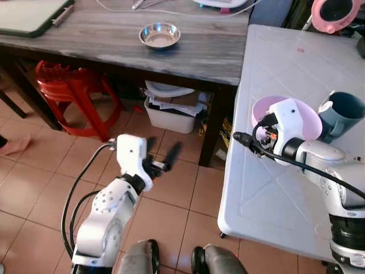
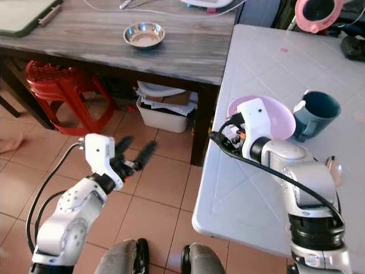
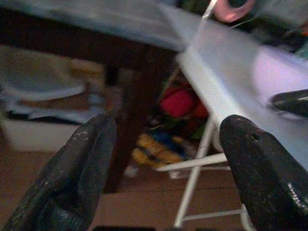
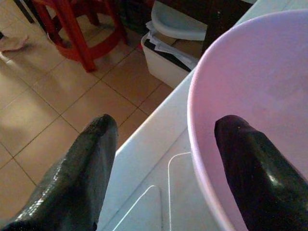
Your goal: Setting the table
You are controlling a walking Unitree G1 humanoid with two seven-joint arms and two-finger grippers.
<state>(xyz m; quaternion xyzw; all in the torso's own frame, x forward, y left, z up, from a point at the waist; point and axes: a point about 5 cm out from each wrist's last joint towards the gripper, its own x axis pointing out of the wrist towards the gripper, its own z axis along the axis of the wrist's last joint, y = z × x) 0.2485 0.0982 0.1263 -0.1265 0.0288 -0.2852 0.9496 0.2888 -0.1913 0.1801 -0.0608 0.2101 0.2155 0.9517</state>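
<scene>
My right gripper (image 4: 163, 168): the two black fingers stand wide apart at the near-left rim of the pink bowl (image 2: 279, 117). One finger (image 4: 257, 168) is inside the bowl, the other finger (image 4: 79, 168) is outside, over the edge of the white table (image 2: 256, 194). The rim lies between them; I cannot tell if either finger touches it.

My left gripper (image 1: 161, 154): it is spread open and holds nothing. It hangs over the floor (image 1: 171, 200), left of the white table, and points toward the gap under the two tables.

Pink bowl: it sits on the white table near its left edge, and nothing is visible inside it.

Teal mug (image 2: 315, 114): it stands upright just to the right of the pink bowl, very close or touching; its handle is turned to the near left side.

White table: a folding table with a tile-like pattern, on my right side.

Wooden table (image 1: 114, 40): grey and dark, on the far left side, next to the white table. A small metal bowl (image 1: 159, 35) stands on it, well apart from the pink bowl.

Under the wooden table: a red plastic stool (image 1: 68, 91) on the left and a white bin (image 1: 170, 111) with papers on the right.

Far right corner: a round pink object (image 1: 336, 14); I cannot tell what it is.

Floor: light brown tiles.
</scene>
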